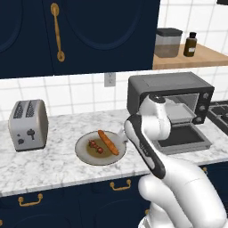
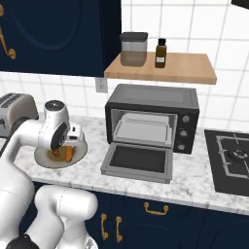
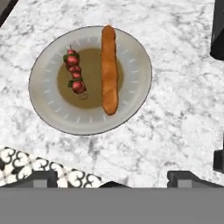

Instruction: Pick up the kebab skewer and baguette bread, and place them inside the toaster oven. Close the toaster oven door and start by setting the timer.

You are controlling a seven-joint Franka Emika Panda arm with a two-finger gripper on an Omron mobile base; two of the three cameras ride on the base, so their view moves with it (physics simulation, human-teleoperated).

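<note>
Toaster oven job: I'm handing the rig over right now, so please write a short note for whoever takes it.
End effector: open, empty, hovering above the plate.
Kebab skewer and baguette bread lie side by side on the plate, apart, neither picked up.
Toaster oven stands right of the plate; toaster oven door is dropped open, with a tray inside.
Done: nothing moved into the oven.
Left: load both foods, close the door, set the timer on the knob panel.

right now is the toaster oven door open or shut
Open. The door is dropped flat onto the counter in front of the toaster oven, and the tray inside shows through the opening.
</note>
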